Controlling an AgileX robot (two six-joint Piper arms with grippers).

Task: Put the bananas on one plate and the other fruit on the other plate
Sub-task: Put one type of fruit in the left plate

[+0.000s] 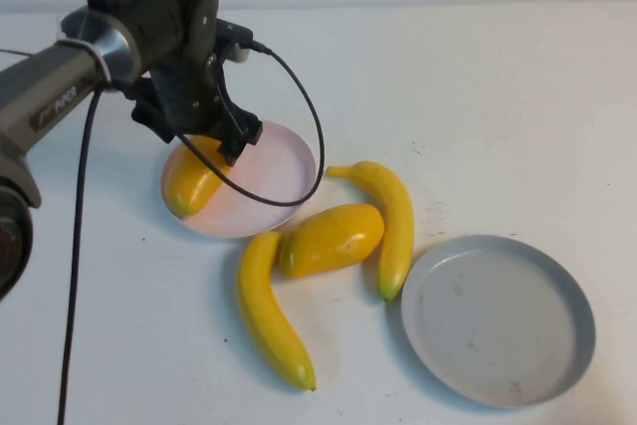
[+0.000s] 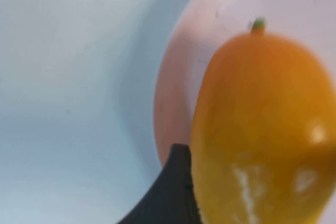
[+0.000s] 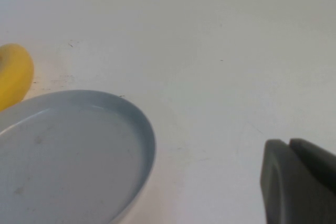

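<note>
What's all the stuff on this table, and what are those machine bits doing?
Long curved glossy yellow bananas: two, yellow, on the table between the plates.
Plump oval orange-yellow fruits: two, one on the pink plate under the left claw, one on the table between the bananas.
Small round pale pink plate: one, left of middle.
Large round grey plate: one, near right, holding nothing.
White table: one.
Left claw: black, over the pink plate, open around the fruit.
Right claw: dark, shut, beside the grey plate.

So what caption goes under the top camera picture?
Left gripper over a mango on the pink plate; bananas wait.
</note>
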